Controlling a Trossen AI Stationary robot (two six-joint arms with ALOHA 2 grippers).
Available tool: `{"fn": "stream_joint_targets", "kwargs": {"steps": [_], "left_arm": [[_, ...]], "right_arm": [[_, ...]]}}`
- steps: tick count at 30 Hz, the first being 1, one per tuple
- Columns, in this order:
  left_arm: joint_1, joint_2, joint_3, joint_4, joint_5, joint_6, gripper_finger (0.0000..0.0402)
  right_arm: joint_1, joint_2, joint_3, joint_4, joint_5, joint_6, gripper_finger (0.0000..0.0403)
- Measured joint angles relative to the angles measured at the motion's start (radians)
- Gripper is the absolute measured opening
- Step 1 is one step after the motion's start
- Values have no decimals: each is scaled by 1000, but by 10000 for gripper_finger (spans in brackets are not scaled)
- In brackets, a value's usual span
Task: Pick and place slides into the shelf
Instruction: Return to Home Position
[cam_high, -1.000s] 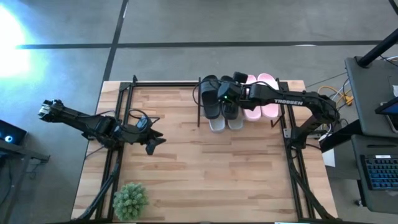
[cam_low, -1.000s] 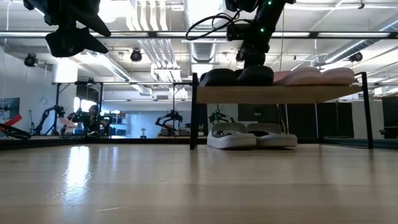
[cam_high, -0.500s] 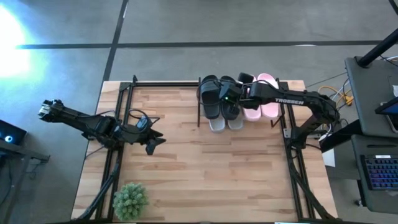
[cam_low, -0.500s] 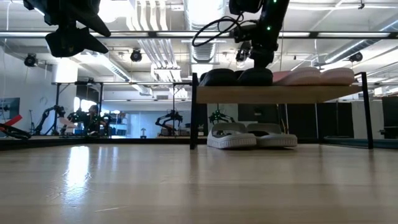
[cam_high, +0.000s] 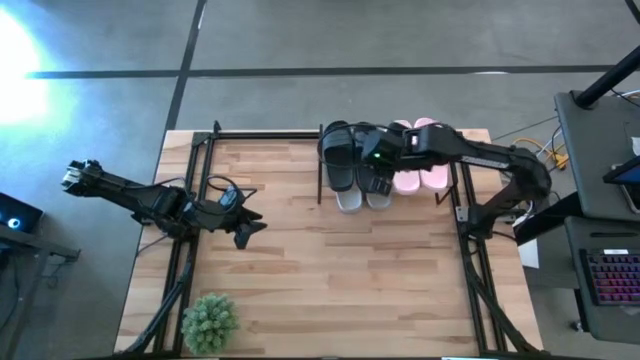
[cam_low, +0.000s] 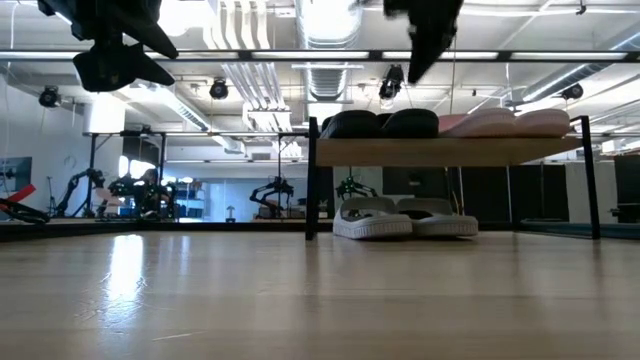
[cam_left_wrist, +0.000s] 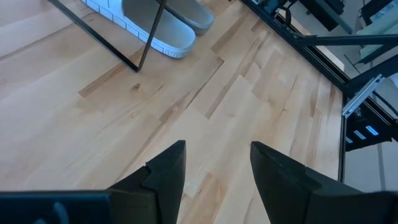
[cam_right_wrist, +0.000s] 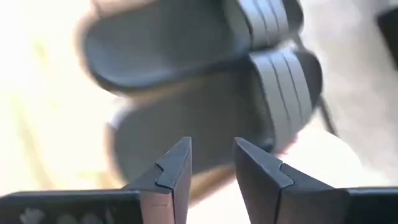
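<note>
While the right arm reaches in over the shelf (cam_low: 480, 151) at the far side of the table (cam_high: 330, 270), the right pincer (cam_right_wrist: 211, 144) hangs above the black slides (cam_right_wrist: 205, 124) with its fingers spread and nothing between them. Seen from table height, that pincer sits well clear of the top plank, up near the upper edge of the picture. Both black slides lie side by side on the shelf's wooden top, at its left end as seen from above, and the pink slides (cam_high: 420, 175) lie next to them on the same plank, toward the right end. Under the plank, the light grey slides (cam_low: 405, 218) stand as a pair on the table surface, just inside the thin black leg on that side, with one end poking out past the plank's near edge in the overhead view. Well away from the shelf, the left pincer (cam_left_wrist: 217, 146) hovers over bare wood on the left part of the table, fingers spread and empty. Near the front left corner of the table stands a small potted plant (cam_high: 210, 322).
</note>
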Motion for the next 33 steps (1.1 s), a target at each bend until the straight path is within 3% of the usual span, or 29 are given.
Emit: {"fn": "stream_joint_targets", "kwargs": {"steps": [9,14,17,22,24,29,33], "left_arm": [[0,0,0,135,-1,1,166],[0,0,0,311,-2,28,166],[0,0,0,358,-23,119,166],[6,0,0,418,-137,65,166],[8,10,1,469,-187,134,166],[33,50,1,583,-168,260,166],[70,107,1,690,-42,323,166]], "right_arm": [[98,-67,228,-55,-104,371,96],[189,-134,319,-24,-260,262,92],[298,-192,318,11,-258,208,90],[459,-302,147,193,-213,262,93],[494,-350,32,297,-208,309,93],[538,-502,-313,660,-213,377,86],[535,-625,-517,835,-231,387,81]]}}
